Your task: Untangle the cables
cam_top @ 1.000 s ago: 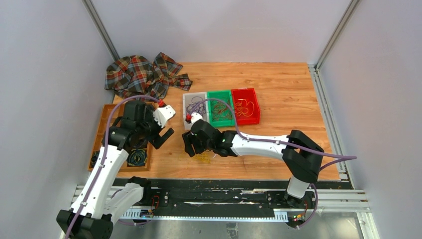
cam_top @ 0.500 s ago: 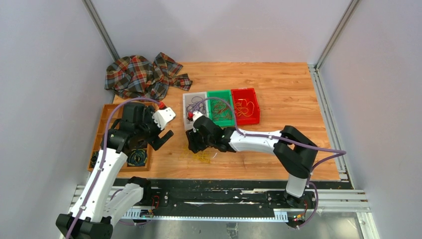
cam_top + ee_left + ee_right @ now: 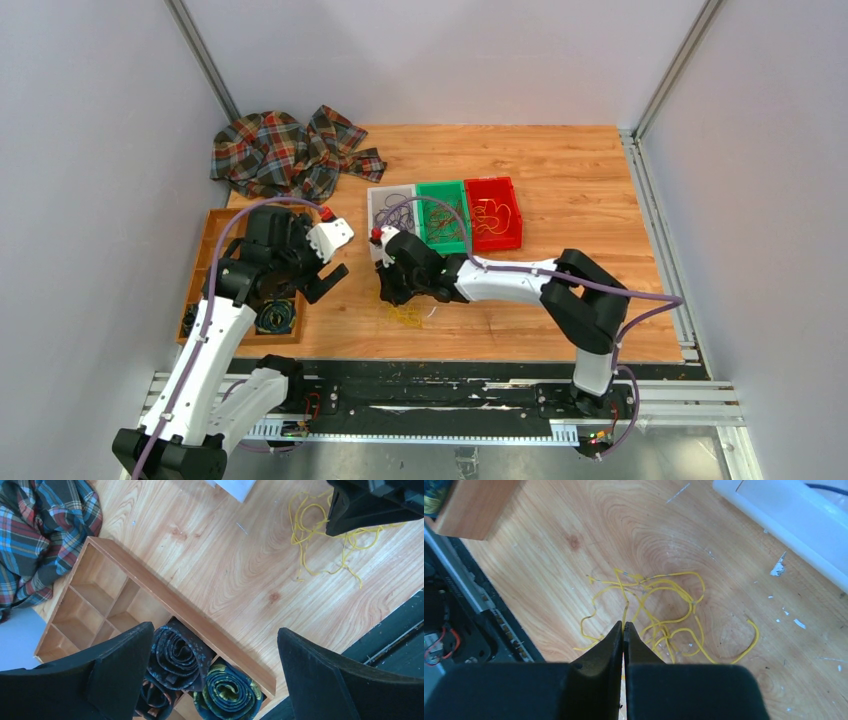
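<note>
The right tool (image 3: 624, 626) was pressed together with its tips low over the surface (image 3: 570, 170). One strand of the yellow cables (image 3: 659, 612) ran straight into the seam between the tips and looked nipped there. The rest of that yellow tangle lay loose on the wood just beyond the tips, in loops crossing one another, with a single end curling off to one side. Small white flecks (image 3: 778, 569) dotted the wood near it. Past the tangle, the right wrist view showed the pale wall of the white bin (image 3: 370, 215). From above, three bins stood in a row, side by side, just behind the right arm's wrist. The white one held purple cables (image 3: 395, 210), the green bin (image 3: 445, 250) held dark red-brown cables (image 3: 442, 222), and the red bin (image 3: 494, 245) held more yellow strands. The tangle on the wood lay in front of the white bin, between it and the near edge of the surface. The left tool (image 3: 215, 632) hung spread wide near the right rim of the tray (image 3: 165, 597), apart from the yellow tangle. The tray lay along the left edge of the surface, and its near compartments held dark rolls (image 3: 175, 655). A plaid cloth (image 3: 285, 150) lay crumpled at the far left corner, beside the tray's far end.
</note>
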Motion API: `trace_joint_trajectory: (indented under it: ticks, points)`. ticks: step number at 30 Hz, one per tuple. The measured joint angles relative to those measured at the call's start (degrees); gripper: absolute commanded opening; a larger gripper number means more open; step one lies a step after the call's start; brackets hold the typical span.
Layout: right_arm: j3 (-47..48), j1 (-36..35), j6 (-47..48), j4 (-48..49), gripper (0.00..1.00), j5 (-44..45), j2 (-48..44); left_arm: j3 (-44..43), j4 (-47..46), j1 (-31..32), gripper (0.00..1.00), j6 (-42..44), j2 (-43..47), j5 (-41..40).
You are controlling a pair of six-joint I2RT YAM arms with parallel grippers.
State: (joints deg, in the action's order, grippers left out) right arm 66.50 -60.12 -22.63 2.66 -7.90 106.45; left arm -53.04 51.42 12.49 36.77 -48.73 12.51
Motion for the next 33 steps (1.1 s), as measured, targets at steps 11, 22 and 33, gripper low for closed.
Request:
trace_joint_trajectory:
  ticks: [11, 22, 33]
  points:
    - [-2.23, 0.09, 1.22, 0.07, 0.01, -0.39, -15.08, -0.07, 0.66, 0.00, 0.99, 0.15, -2.12, 4.79]
    - [-5.09, 0.42, -2.16, 0.87, 0.01, -4.33, -24.04, -4.55, 1.18, 2.99, 0.99, -2.60, -2.45, 15.87]
    - [-10.54, 0.81, -2.80, 2.95, 0.01, -13.16, -35.63, -11.85, 4.55, 3.56, 0.98, -1.97, -4.20, 24.70]
